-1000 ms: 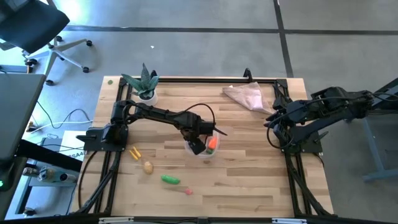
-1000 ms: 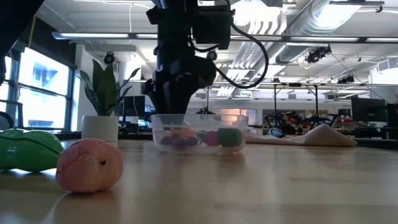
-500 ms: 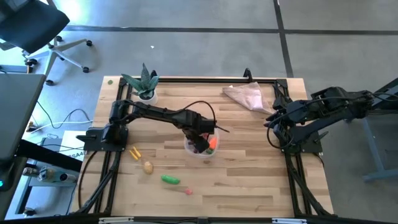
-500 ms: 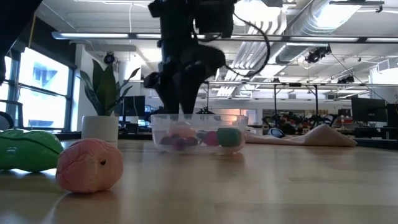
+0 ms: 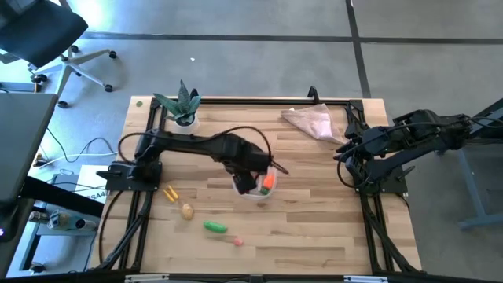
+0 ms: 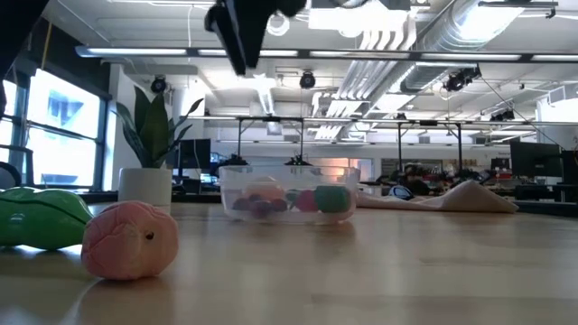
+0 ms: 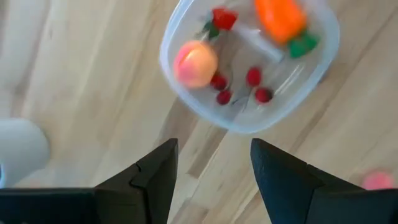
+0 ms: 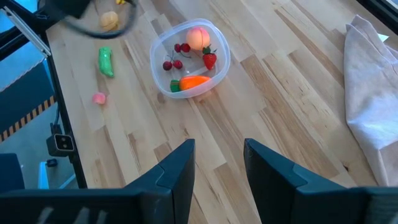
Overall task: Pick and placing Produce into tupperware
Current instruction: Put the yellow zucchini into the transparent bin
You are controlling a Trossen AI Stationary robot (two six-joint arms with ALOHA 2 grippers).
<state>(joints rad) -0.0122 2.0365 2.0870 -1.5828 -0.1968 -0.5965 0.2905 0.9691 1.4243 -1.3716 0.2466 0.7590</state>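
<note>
The clear round tub (image 5: 255,185) stands mid-table and holds a peach-coloured piece (image 7: 194,63), an orange carrot (image 7: 281,15), a strawberry and small dark-red bits. My left gripper (image 7: 212,149) hangs open and empty well above the tub's near-left rim; in the low view only its dark tip (image 6: 242,50) shows at the top. On the wood lie yellow pieces (image 5: 170,192), a beige potato (image 5: 187,211), a green pod (image 5: 215,227) and a pink piece (image 5: 238,242). My right gripper (image 8: 217,148) waits open at the table's right side (image 5: 343,151).
A potted green plant (image 5: 182,106) stands at the far left. A pinkish-beige cloth (image 5: 310,120) lies at the far right. Black frame rails run along both sides of the table. Bare wood lies between the tub and my right arm.
My left gripper has risen straight up from the tub's rim, where it stood low a second ago. It now hangs high above the tub. The tub and the pieces on the table have stayed put.
</note>
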